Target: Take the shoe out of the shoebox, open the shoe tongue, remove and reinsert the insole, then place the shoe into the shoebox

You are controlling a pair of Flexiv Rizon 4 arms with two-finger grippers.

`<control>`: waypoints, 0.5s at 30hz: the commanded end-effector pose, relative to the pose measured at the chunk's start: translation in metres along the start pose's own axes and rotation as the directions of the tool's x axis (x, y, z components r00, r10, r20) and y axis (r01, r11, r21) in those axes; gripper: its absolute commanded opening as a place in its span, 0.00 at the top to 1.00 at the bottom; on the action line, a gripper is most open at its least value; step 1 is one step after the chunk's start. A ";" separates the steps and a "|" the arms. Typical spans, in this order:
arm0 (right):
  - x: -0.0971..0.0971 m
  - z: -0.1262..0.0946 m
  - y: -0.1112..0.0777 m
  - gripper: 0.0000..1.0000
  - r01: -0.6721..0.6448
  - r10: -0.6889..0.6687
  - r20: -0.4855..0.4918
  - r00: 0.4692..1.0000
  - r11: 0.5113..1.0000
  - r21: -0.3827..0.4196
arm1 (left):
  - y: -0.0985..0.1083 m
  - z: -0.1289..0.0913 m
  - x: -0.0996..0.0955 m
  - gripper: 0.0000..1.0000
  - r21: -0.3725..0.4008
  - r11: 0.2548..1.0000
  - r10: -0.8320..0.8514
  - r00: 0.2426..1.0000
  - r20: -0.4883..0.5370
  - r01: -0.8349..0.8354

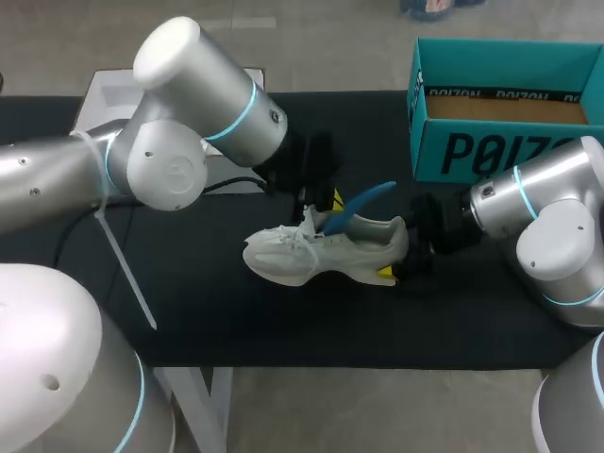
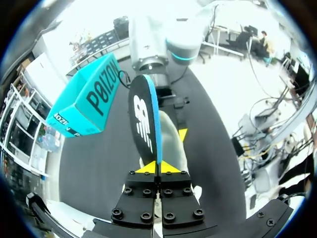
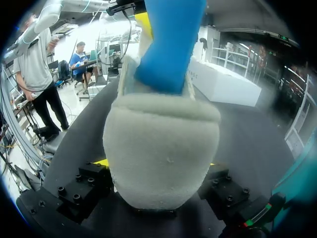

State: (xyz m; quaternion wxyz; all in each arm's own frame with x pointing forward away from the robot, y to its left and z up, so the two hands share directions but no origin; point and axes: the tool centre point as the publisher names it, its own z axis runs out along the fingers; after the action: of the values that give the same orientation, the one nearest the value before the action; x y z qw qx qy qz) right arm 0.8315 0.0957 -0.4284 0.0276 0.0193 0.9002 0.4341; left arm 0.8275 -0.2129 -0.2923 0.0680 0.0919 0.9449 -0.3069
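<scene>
Shoe sits mid-surface, your right jaws clamped across its padded heel; soft there, likely to squash; your left jaws pinch the blue insole, thin, light and probably floppy, part-way out of the collar; dark surface beneath; open shoebox beyond.

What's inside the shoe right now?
The blue insole, partly: one end dips into the shoe, the rest sticks out, pinched by the left gripper. How far it reaches inside is hidden.
</scene>
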 end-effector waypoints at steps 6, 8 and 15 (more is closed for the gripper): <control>0.001 0.004 -0.001 1.00 0.000 0.000 0.001 1.000 1.000 0.004 | -0.026 -0.028 -0.004 1.00 0.218 0.976 0.023 0.999 -0.048 -0.012; 0.001 0.004 -0.001 1.00 0.000 0.000 0.001 1.000 1.000 0.004 | -0.036 -0.039 -0.004 1.00 0.293 0.956 0.041 0.997 -0.059 -0.022; 0.001 0.004 -0.001 1.00 0.000 0.000 0.001 1.000 1.000 0.004 | -0.062 -0.069 -0.003 1.00 0.412 0.906 0.165 0.977 -0.134 -0.096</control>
State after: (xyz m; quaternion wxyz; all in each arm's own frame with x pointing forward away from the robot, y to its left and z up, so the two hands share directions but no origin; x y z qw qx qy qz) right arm 0.8310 0.0964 -0.4288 0.0275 0.0192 0.9003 0.4341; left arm 0.8049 -0.2318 -0.2036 0.0046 0.1806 0.8655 -0.4671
